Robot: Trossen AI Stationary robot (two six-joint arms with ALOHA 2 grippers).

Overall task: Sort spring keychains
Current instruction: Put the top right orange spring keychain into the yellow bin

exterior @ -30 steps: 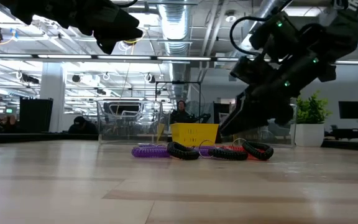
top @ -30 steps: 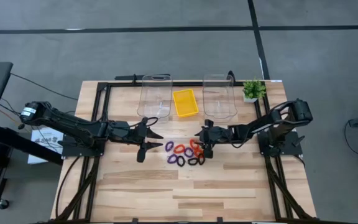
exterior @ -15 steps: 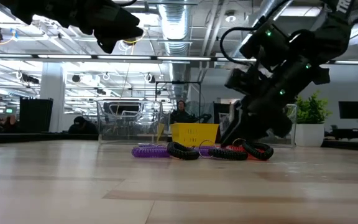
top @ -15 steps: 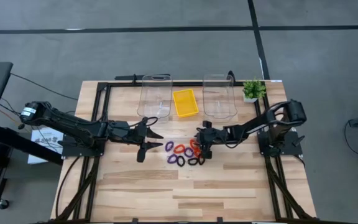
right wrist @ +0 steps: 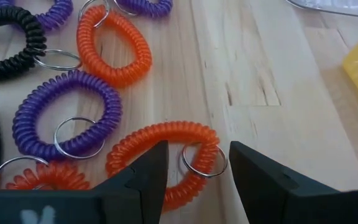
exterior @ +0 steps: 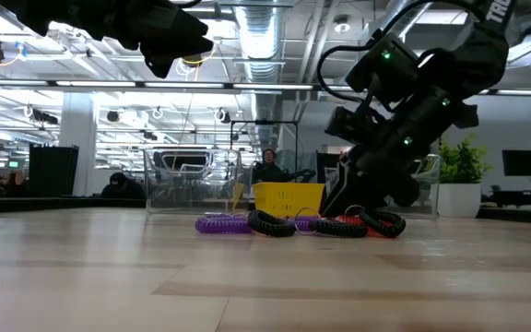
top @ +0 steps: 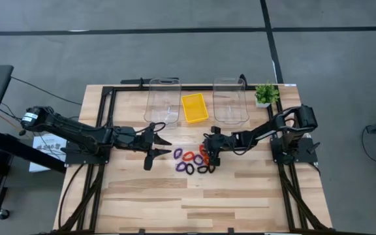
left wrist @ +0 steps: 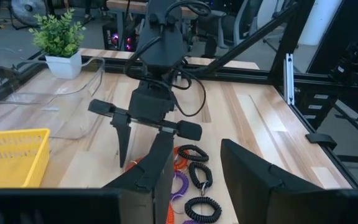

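Several spring keychains (top: pixel 191 162) in purple, orange-red and black lie flat in a loose cluster at the table's middle. My right gripper (top: pixel 207 151) is open and low over the cluster's right side. In the right wrist view its fingers stand on either side of an orange-red keychain (right wrist: pixel 163 146) and its metal ring (right wrist: pixel 202 160). A purple keychain (right wrist: pixel 67 112), a second orange-red one (right wrist: pixel 114 46) and a black one (right wrist: pixel 11 43) lie beyond. My left gripper (top: pixel 158 147) hangs open above the table, left of the cluster. My right gripper comes slanting down from the table's right, its open fingers (right wrist: pixel 145 174) on either side of the orange-red keychain's ring end (right wrist: pixel 210 146), which lies flat on the table. Whether the fingers touch it I cannot tell.
Along the far side stand two clear plastic bins (top: pixel 163 104) (top: pixel 230 101) with a yellow tray (top: pixel 194 108) between them, and a small potted plant (top: pixel 265 94) at the far right corner. Bare wood lies on the near side of the cluster. People sit in the room behind.
My right gripper has come down and moved a little toward the table's left, onto the cluster's right side, with its fingers staying open. The keychains and my left arm have kept still.
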